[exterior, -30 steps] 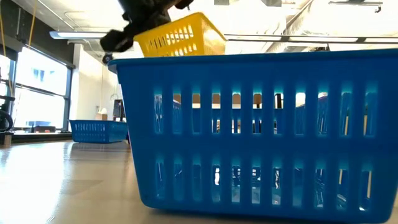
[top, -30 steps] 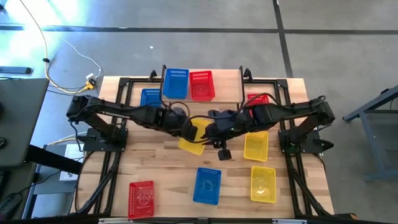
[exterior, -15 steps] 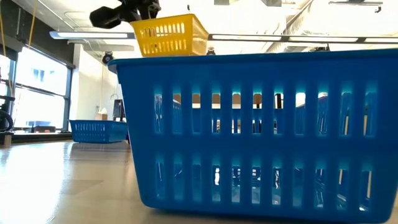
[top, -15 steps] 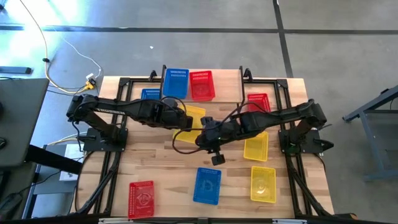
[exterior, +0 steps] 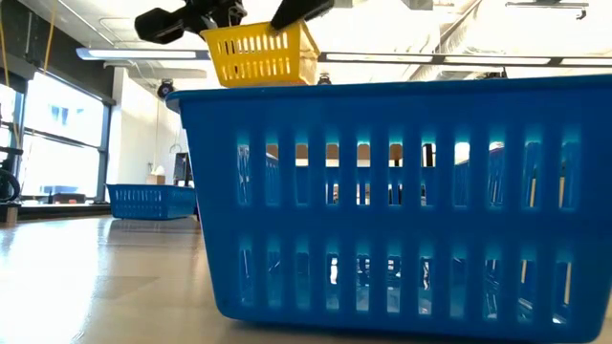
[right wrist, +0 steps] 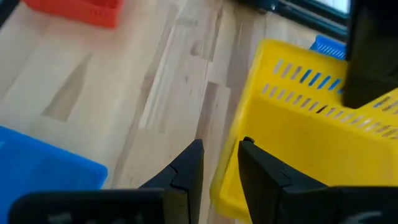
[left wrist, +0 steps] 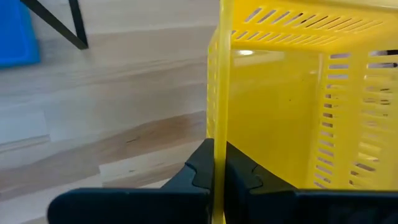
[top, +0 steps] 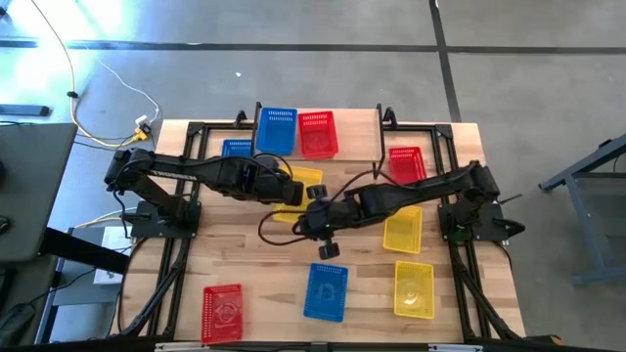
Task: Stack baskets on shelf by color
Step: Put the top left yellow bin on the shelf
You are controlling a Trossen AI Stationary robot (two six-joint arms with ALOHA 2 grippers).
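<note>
Baskets lie scattered around our lifted yellow basket. To its left, our left gripper pinches its wall, fingers closed tight on it. Behind it, the shelf carries a blue basket and a red basket. To its right, our right gripper hovers at its rim, fingers slightly apart, holding nothing. In the low view, another blue basket hides most of the table.

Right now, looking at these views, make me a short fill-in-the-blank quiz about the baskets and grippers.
1. The left gripper is shut on the rim of a ____ basket.
2. On the shelf sit a blue basket and a ____ one.
3. The right gripper is ____, beside the held basket.

Missing words: yellow; red; open
</note>
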